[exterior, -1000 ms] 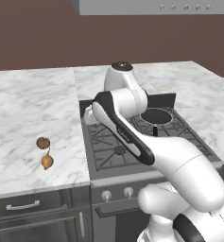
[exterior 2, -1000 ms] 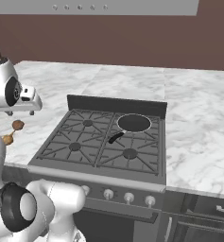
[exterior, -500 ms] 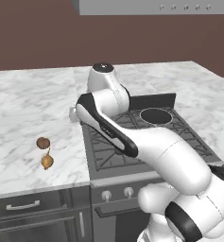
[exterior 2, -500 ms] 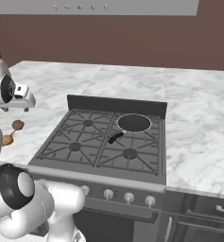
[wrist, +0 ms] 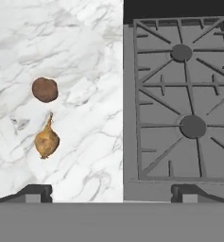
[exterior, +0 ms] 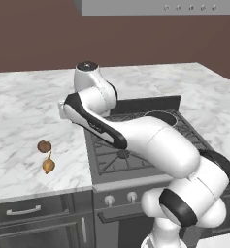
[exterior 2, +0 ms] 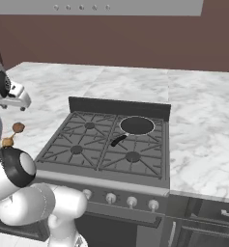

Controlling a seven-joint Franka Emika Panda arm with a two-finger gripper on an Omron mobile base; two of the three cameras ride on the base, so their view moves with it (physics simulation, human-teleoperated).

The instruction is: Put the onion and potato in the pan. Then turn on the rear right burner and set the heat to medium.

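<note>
White marble table [exterior: 19,111] runs along a dark reddish-brown wall, with a grey gas stove [exterior 2: 63,166] set into it and a grey hood seen overhead. Four burners under black grates are seen on the stove.

On the rear right burner [exterior 2: 138,126] the pan [exterior 2: 136,126] is seen, small, round and dark with a pale rim, its short black handle pointing toward the front left. The pan's inside looks bare and dark.

On the table, left of the stove, the potato [exterior: 44,146] and the onion [exterior: 48,165] are found close together, not quite touching. The potato is a dark reddish-brown lump; the onion is a golden-tan bulb lying nearer the table's front edge, its thin stem tip pointing back toward the potato. Both are well apart from the pan, with the left half of the stove between them. In the hand view the potato [wrist: 45,90] is shown above the onion [wrist: 47,140], on marble, just left of the stove's edge, and the two left burners are seen on the right.

The white arm is bent leftward over the stove's left edge, the hand held above the seam between table and stove. The end effector [wrist: 111,193] is seen with its two dark tips set wide apart at the bottom of the hand view, nothing between them.
</note>
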